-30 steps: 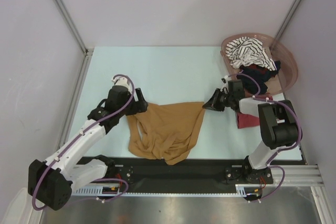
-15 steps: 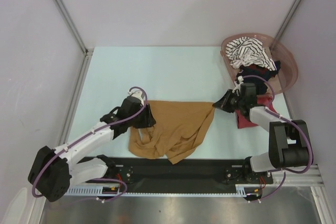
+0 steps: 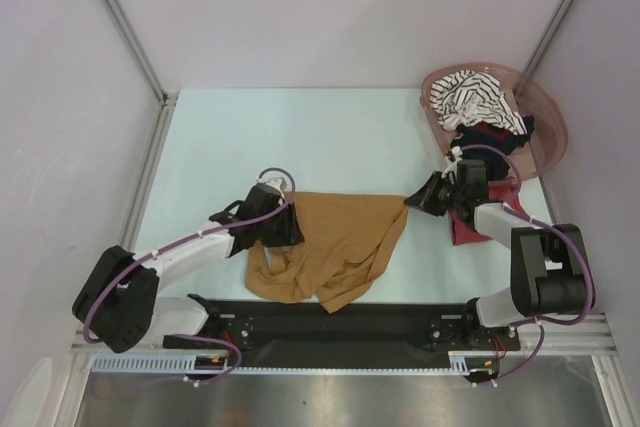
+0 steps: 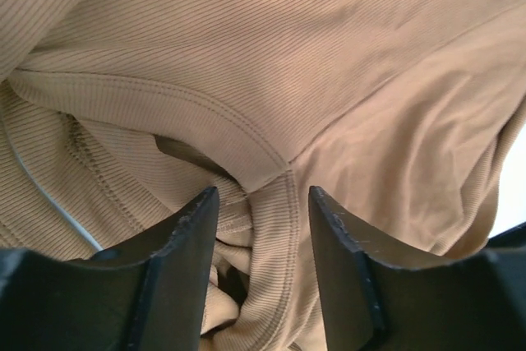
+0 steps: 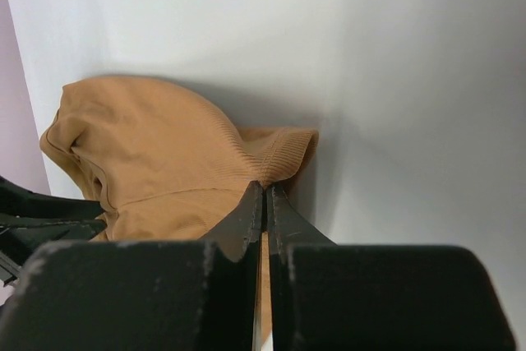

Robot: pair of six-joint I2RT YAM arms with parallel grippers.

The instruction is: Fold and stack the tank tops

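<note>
The mustard-brown tank top point(image 3: 335, 242) lies crumpled on the table, its far edge stretched between both grippers. My left gripper point(image 3: 292, 231) is open over its left side; in the left wrist view point(image 4: 263, 203) bunched ribbed hem point(image 4: 271, 228) sits between the jaws. My right gripper point(image 3: 412, 201) is shut on the top's right corner point(image 5: 275, 158), pinched at the fingertips point(image 5: 265, 191). The dark red tank top point(image 3: 470, 227) lies under the right arm. The striped top point(image 3: 475, 97) and a black one point(image 3: 495, 142) sit in the basket.
The pinkish-brown oval basket point(image 3: 548, 117) stands at the far right corner. A black rail point(image 3: 330, 322) runs along the near table edge. Grey walls enclose the pale table point(image 3: 300, 137) on three sides.
My left gripper has moved right and nearer, onto the mustard top's left side. The right gripper has pulled its corner to the right, stretching the far edge; it held still over the last half second.
</note>
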